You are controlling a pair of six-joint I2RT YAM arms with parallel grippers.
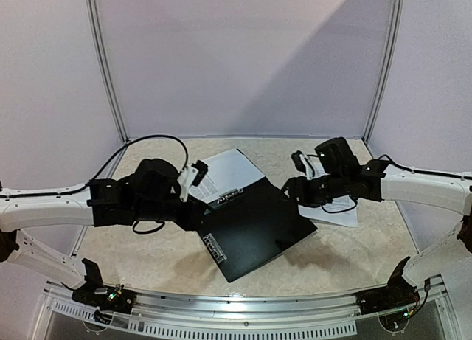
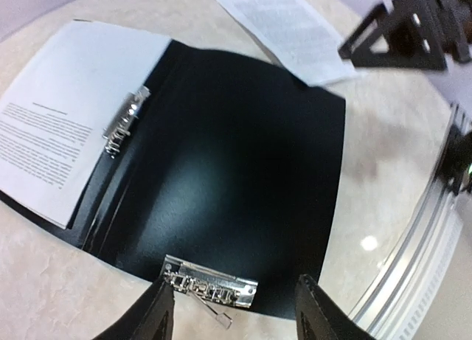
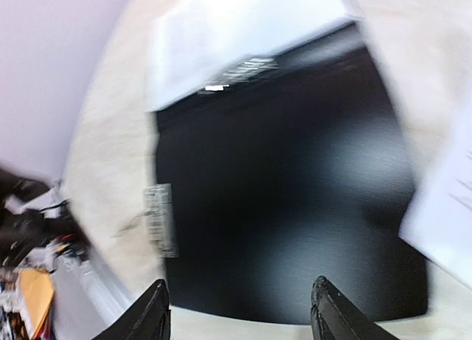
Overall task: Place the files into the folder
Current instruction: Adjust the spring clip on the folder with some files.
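The left gripper (image 2: 236, 310) and right gripper (image 3: 240, 314) hung spread and empty over the open folder (image 1: 254, 226) at frame centre, one of the files (image 1: 228, 170) on its upper-left leaf, while a loose sheet (image 1: 332, 216) at right risked crumpling if pinched flat.

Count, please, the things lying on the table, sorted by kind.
Black folder: 1
Printed white sheets or stacks: 2
Metal clips: 2
Total: 5
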